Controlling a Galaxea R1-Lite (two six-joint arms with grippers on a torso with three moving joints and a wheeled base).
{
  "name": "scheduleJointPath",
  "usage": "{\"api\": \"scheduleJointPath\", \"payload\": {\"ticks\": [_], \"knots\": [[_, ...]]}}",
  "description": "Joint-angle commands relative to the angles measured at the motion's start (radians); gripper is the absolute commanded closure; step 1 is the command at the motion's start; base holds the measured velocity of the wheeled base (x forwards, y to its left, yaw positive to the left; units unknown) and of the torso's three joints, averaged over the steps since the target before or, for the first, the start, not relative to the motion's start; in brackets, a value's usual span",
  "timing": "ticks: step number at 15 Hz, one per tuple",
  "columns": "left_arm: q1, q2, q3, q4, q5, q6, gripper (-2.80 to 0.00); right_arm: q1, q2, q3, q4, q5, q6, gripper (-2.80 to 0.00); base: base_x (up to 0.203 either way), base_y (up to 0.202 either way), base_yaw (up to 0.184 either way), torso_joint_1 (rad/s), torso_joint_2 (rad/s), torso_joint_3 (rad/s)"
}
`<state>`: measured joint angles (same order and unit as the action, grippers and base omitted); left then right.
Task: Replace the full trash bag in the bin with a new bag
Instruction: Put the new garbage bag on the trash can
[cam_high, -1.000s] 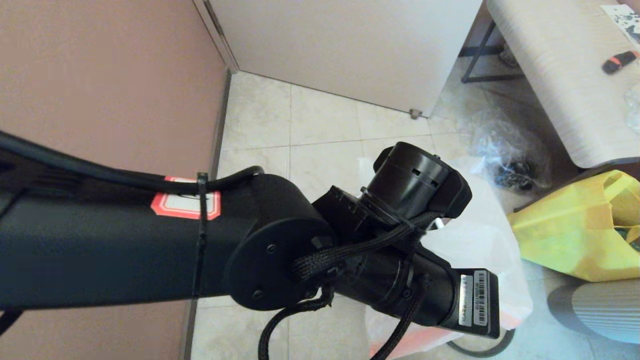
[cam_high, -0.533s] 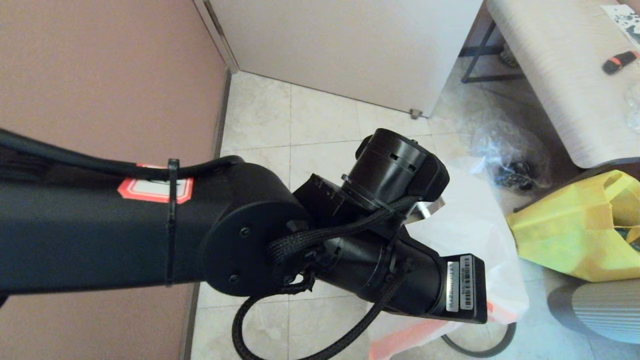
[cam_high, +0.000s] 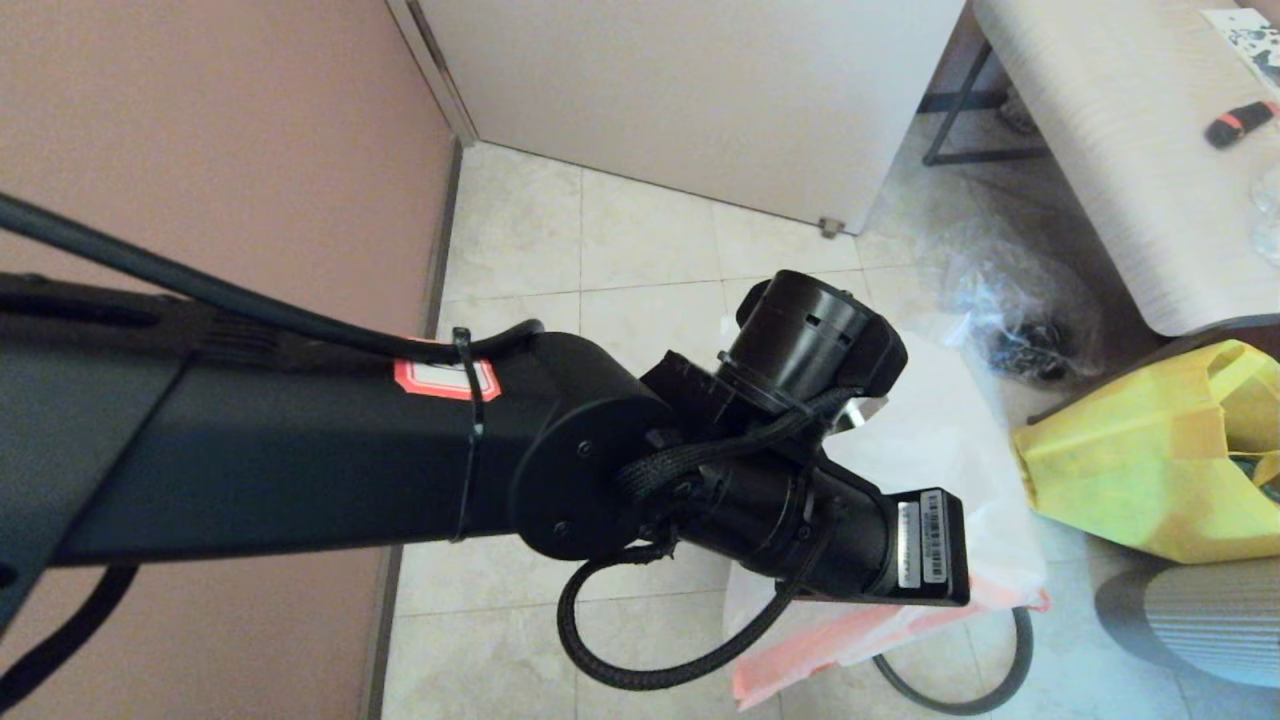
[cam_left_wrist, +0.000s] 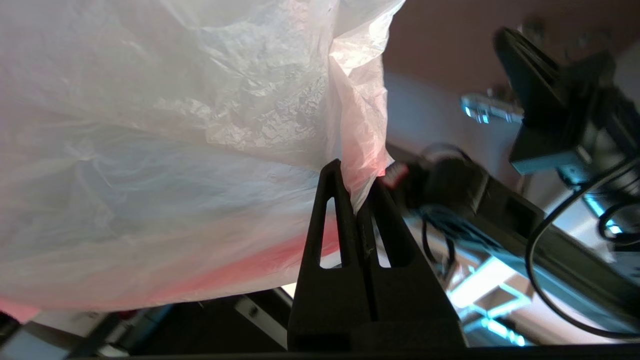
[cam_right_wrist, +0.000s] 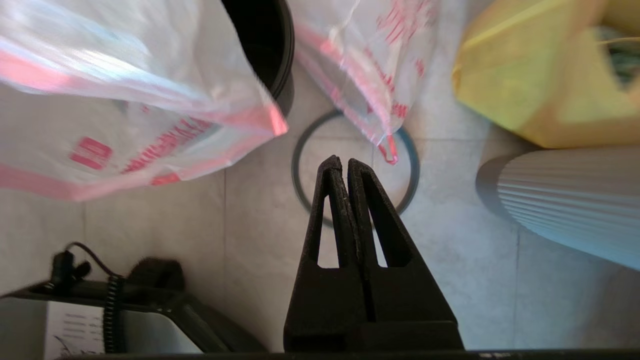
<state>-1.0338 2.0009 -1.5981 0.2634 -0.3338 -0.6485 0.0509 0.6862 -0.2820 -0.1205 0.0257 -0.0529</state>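
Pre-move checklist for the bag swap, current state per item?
1. Left gripper grip on the white bag: ok, shut on a pink rim fold.
2. Right gripper free: ok, shut with nothing in it, above the hoop.
3. Hoop off the bin: ok, it lies flat on the floor tiles beside the bin.
4. Bin mouth clear: cannot tell, bag plastic hides most of it in the right wrist view.
5. Held bag is full or new: cannot tell, no contents show.
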Motion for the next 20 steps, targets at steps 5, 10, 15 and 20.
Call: {"api": "scheduleJointPath", "payload": {"ticks": [5, 10, 15, 20], "knots": [[0.029, 0.012, -0.013, 0.002, 0.018, -0.003, 0.0, 0.033, 0.53, 0.008, -0.356, 0.01, -0.089, 0.0, 0.0, 0.0, 0.0, 0.0, 0.0, 0.0], [0.04, 0.008, -0.029, 0.0, 0.034, -0.005, 0.0, 0.067, 0.799, 0.093, -0.723, 0.056, -0.115, -2.8, 0.0, 0.0, 0.0, 0.0, 0.0, 0.0], [0.051, 0.018, -0.037, 0.002, 0.045, -0.013, 0.0, 0.11, 1.041, 0.274, -1.233, 0.083, -0.115, -2.8, 0.0, 0.0, 0.0, 0.0, 0.0, 0.0], [0.051, -0.003, -0.031, 0.021, 0.047, -0.017, 0.0, 0.123, 1.24, 0.148, -1.403, 0.086, -0.153, -2.8, 0.0, 0.0, 0.0, 0.0, 0.0, 0.0]]}}
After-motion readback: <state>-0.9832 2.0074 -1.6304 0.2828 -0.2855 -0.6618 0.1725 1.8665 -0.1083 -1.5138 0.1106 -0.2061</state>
